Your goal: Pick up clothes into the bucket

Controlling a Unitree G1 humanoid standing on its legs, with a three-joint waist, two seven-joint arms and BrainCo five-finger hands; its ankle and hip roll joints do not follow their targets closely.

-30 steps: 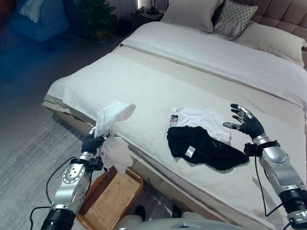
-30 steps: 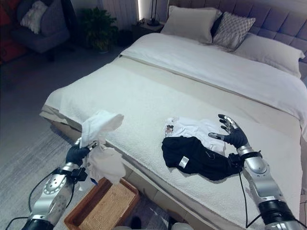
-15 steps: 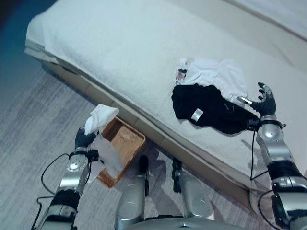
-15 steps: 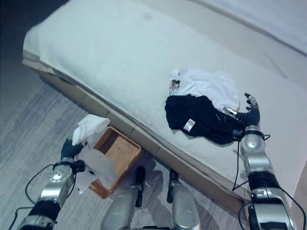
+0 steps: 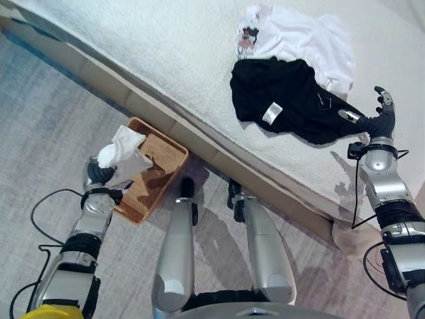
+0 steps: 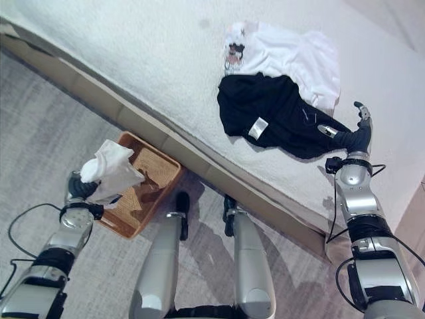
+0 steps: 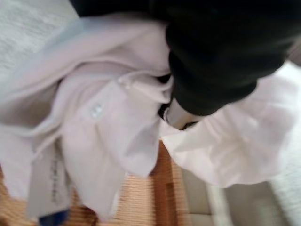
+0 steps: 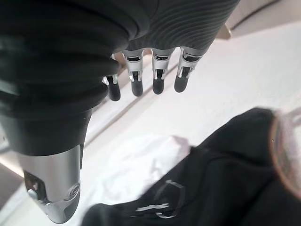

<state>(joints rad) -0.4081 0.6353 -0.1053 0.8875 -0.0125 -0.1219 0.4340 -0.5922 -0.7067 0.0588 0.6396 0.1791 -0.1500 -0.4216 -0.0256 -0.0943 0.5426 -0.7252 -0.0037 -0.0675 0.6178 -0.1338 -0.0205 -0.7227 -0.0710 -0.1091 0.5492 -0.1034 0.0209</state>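
Your left hand grips white garment, now over basket, lower left | release next | right hand spread beside black garment on bed.

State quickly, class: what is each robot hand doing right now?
Left hand: shut on the white garment, held over the wicker basket.
Right hand: open, holding nothing, beside the black garment.
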